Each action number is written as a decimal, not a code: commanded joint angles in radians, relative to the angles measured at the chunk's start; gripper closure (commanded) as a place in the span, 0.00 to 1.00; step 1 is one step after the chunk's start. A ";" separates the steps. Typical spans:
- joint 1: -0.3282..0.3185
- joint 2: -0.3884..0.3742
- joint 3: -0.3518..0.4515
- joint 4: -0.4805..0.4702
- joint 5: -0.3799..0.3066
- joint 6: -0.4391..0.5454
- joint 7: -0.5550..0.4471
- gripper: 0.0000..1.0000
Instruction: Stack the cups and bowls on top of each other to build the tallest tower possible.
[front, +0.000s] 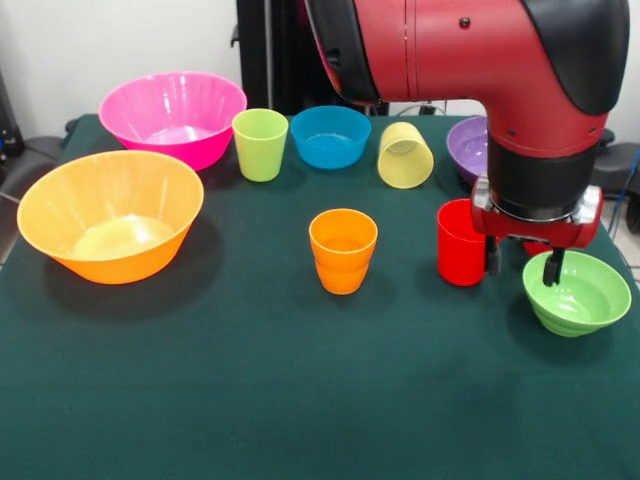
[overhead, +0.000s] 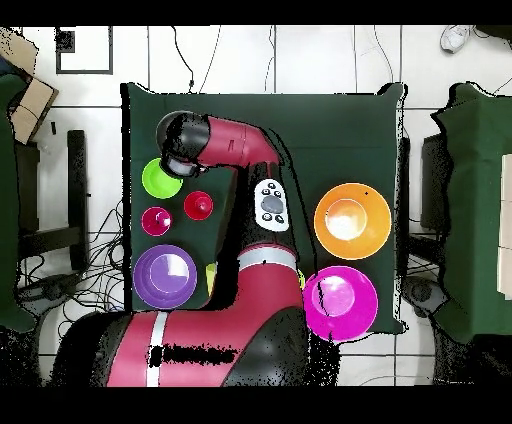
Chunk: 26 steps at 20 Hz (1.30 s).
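Gripper (front: 522, 262) fingers straddle lt green bowl (front: 580, 295) rim — beside red cup (front: 461, 242).

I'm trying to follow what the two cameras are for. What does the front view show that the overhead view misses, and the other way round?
Only the front view shows the orange ribbed cup, lime green cup, small blue bowl and tipped pale yellow cup; overhead, the arm hides most of these.

Only the overhead view shows the pink-red cup and the purple bowl whole.

Both show the hand at the small light green bowl, the red cup beside it, and the large orange bowl and large pink bowl.
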 joint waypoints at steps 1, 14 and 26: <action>0.021 0.030 0.047 0.092 0.020 -0.120 0.174 0.00; 0.047 0.024 0.046 0.141 0.030 -0.140 0.179 0.00; 0.056 0.036 0.076 0.213 0.034 -0.212 0.159 0.00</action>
